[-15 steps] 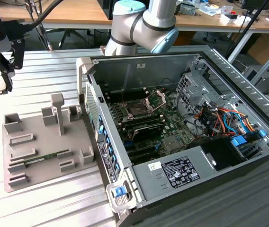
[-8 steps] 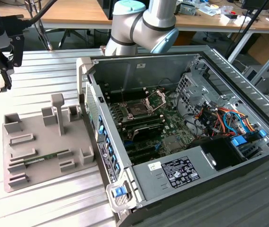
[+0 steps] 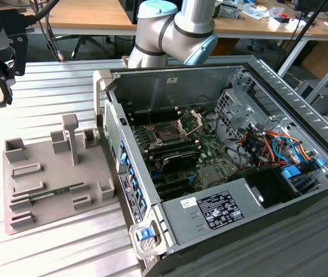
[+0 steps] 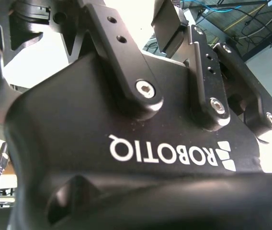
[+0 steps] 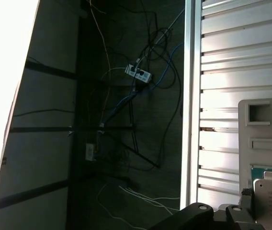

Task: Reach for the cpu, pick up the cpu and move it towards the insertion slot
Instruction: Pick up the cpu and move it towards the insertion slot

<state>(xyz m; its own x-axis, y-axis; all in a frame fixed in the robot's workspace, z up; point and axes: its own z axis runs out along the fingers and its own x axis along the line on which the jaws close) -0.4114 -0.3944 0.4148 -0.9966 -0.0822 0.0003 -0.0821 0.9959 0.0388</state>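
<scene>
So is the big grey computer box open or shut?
Open. The grey metal computer case lies on its side with no cover on top, so the green motherboard and square dark-centred insertion slot show inside.

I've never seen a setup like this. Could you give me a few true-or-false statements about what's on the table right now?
1. The computer case lies open on the table. True.
2. The gripper is inside the case. False: it hangs apart from the case, at the exterior view's left.
3. A green memory stick lies in the grey tray. True.
4. The insertion slot has its metal frame closed. False: it stands hinged open.
</scene>
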